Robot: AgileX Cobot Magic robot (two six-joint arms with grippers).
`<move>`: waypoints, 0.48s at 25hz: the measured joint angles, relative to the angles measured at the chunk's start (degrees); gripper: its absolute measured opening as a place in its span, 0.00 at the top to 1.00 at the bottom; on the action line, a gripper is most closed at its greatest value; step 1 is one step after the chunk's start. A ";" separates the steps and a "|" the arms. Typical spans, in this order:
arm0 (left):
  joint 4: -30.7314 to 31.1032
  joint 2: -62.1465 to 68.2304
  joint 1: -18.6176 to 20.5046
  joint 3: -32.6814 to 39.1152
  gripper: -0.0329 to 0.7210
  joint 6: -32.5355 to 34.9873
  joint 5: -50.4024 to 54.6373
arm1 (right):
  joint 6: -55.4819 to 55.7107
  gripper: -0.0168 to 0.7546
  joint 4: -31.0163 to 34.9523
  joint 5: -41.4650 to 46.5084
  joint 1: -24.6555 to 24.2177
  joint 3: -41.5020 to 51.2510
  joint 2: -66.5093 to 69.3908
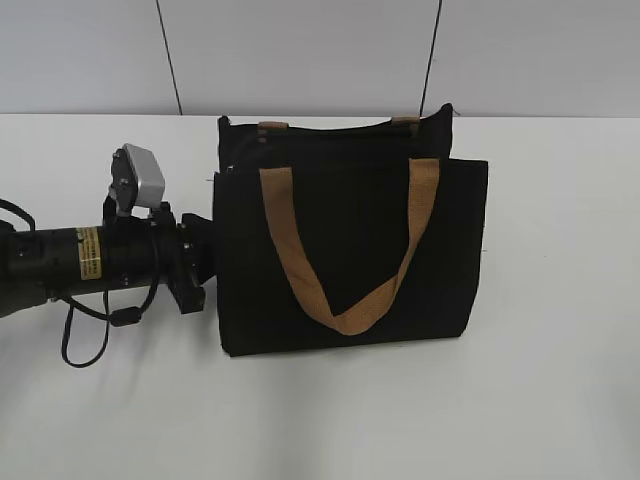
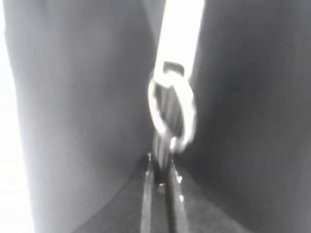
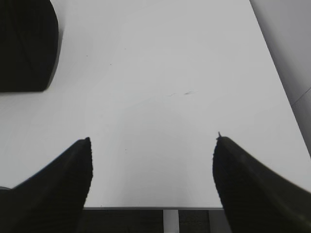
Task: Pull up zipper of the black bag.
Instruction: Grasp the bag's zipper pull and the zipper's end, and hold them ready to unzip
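Note:
The black bag (image 1: 350, 250) stands on the white table, with tan handles (image 1: 350, 305) on its front. The left arm reaches in from the left, and its gripper (image 1: 212, 255) is at the bag's left side with the fingertips hidden against the fabric. In the left wrist view the jaws (image 2: 160, 170) are pressed together on the silvery ring pull of the zipper (image 2: 172, 114), between two dark fabric walls (image 2: 82, 121). The view is blurred. My right gripper (image 3: 151, 145) is open and empty over bare table; it is out of the exterior view.
The white table (image 1: 540, 380) spreads around the bag. Its near edge shows in the right wrist view (image 3: 155, 208). A corner of the black bag (image 3: 26, 43) is at that view's top left. A grey wall (image 1: 300, 50) stands behind.

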 joint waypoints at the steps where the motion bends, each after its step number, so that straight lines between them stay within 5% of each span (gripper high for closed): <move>1: -0.16 -0.29 0.00 0.08 0.93 0.00 0.00 | 0.00 0.22 0.00 0.00 0.00 0.00 0.00; 12: 0.02 -14.02 1.57 1.26 0.93 0.00 10.54 | 0.00 0.22 0.00 0.00 0.00 0.00 0.00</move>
